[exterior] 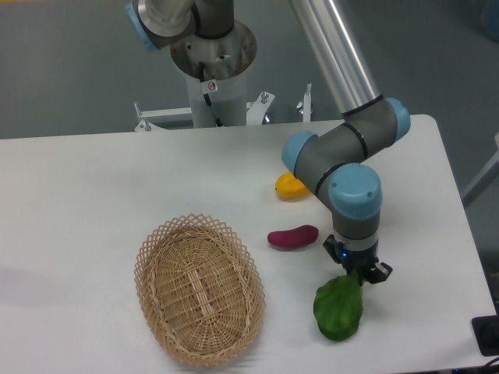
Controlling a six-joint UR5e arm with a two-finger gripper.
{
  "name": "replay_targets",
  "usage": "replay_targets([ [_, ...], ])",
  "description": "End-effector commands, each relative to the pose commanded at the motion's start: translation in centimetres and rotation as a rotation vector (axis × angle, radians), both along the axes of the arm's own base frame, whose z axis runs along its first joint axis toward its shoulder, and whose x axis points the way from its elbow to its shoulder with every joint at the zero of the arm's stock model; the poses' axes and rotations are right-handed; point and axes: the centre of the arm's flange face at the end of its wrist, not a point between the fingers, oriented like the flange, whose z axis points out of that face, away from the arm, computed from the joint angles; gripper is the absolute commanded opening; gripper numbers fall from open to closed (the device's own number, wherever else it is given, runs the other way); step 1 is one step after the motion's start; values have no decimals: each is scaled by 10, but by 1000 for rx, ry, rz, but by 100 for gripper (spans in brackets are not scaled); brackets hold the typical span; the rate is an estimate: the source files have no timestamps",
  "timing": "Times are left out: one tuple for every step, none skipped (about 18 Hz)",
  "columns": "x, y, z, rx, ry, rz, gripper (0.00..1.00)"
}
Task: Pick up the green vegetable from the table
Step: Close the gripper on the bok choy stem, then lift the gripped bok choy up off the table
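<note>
The green vegetable (337, 309) is a dark green leafy toy below my gripper, over the white table (93, 187) near the front right. My gripper (358, 276) points straight down at the leaf's upper end, where the stem would be; its fingers are at that end. The stem is hidden by the gripper. I cannot tell whether the jaws are closed on it.
A woven wicker basket (199, 288) stands at the front middle. A magenta sweet-potato shape (292, 237) lies left of the gripper. A yellow-orange piece (290, 186) lies behind it, partly hidden by the arm. The table's right edge is close.
</note>
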Motion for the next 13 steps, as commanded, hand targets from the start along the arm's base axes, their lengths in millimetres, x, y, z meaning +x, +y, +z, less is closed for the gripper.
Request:
replay_targets([
  [4, 0, 14, 19, 10, -4, 26],
  [8, 2, 26, 40, 14, -10, 26],
  [13, 2, 38, 56, 11, -17, 26],
  [18, -1, 50, 59, 1, -20, 26],
  [24, -4, 63, 58, -13, -24, 26],
  [29, -8, 77, 60, -28, -30, 26],
  [34, -13, 91, 66, -45, -31, 26],
  [38, -18, 106, 81, -62, -34, 26],
  [38, -25, 119, 100, -83, -28, 26],
  [36, -32, 129, 117, -103, -22, 26],
  [34, -37, 134, 126, -132, -18, 26],
  [30, -41, 136, 126, -155, -12, 26],
  [29, -47, 138, 116, -170, -13, 26],
])
